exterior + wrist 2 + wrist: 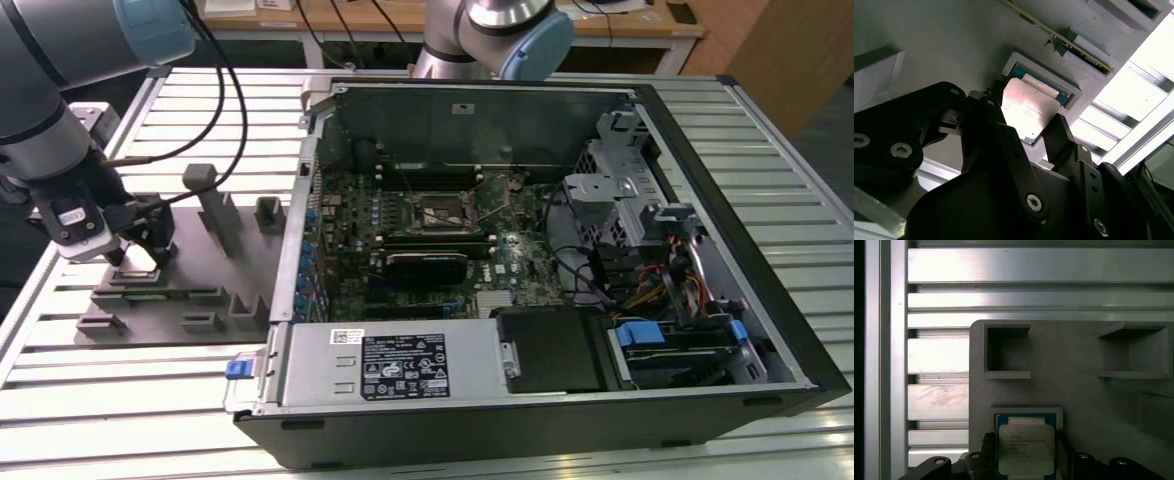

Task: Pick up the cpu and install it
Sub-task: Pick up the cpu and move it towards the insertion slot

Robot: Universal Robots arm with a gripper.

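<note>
Entry: cpu (1026, 449), lying flat in its pocket on the grey fixture tray (187, 282), at the exterior view's left and well apart from the open computer case (801, 290). Gripper (138, 255) is hanging low over it, fingers (999, 130) standing spread either side of the chip and gripping nothing. Hazards, as judged: fingers closing off-centre risk tilting the chip or jamming it against the pocket rim. A light pinch on its thin edges risks letting it slip.

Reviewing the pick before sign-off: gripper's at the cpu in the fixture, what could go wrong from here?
1. The cpu sits snug in a recess of the grey fixture tray; if the gripper is off-centre, it may tilt or jam against the rim.
2. The cables near the motherboard socket could snag it.
</note>
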